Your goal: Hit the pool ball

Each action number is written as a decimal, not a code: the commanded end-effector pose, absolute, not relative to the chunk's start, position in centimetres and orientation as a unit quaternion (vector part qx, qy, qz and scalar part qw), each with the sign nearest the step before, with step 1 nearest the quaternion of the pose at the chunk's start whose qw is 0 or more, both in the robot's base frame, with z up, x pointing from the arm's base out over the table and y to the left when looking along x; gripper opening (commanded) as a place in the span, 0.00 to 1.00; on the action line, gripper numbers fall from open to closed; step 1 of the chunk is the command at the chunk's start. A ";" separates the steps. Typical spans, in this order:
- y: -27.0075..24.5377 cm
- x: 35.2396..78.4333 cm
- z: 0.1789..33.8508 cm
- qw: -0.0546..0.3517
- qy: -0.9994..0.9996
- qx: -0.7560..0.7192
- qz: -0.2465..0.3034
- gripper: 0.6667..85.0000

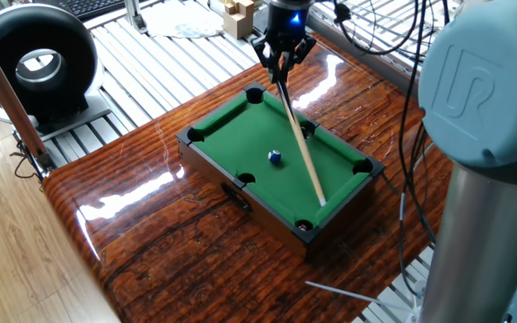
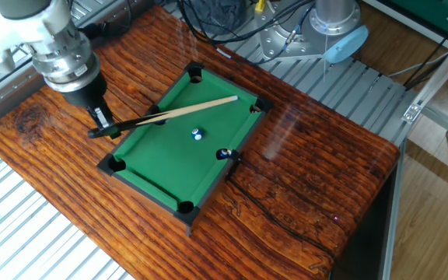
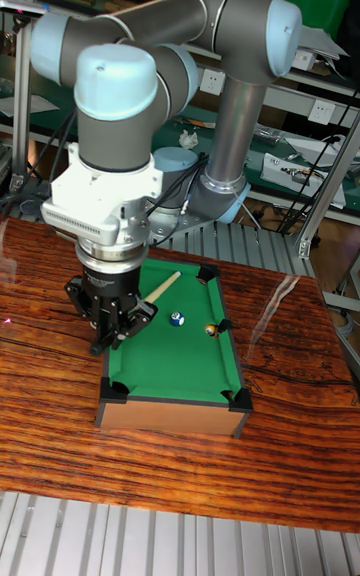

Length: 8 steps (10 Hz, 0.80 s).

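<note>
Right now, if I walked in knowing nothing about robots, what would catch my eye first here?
Probably the toy pool table, bright green, sitting on the glossy wooden table. Next, the big grey robot arm over one end of it, its gripper clamped on a thin wooden cue stick slanting across the felt. A tiny blue ball sits mid-felt, beside the stick but not touching it.

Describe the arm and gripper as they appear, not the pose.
The arm is a chain of grey tubes with pale blue-grey rounded joint caps; one cap close to one fixed camera carries an embossed UR mark. The wrist ends in a white block and a ribbed silver ring. Below it, the gripper is black, with slim black jaws.
</note>
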State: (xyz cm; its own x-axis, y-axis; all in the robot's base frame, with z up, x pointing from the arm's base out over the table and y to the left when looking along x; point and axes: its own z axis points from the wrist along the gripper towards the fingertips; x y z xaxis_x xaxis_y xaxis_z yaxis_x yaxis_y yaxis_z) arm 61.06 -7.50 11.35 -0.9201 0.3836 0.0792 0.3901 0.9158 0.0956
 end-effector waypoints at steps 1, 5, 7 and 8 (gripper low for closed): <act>-7.5 62.1 11.2 0.013 -0.979 -0.198 -0.048 0.01; -10.5 66.6 9.9 -0.082 -0.979 -0.185 0.001 0.01; -11.0 67.5 9.9 -0.102 -0.977 -0.186 0.010 0.01; -11.3 67.9 9.9 -0.110 -0.977 -0.184 0.016 0.01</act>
State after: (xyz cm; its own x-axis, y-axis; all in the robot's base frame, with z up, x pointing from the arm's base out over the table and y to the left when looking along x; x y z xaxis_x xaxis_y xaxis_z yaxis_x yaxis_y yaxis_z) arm 66.32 -10.56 9.85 -0.9211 0.3586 -0.1519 0.3599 0.9328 0.0198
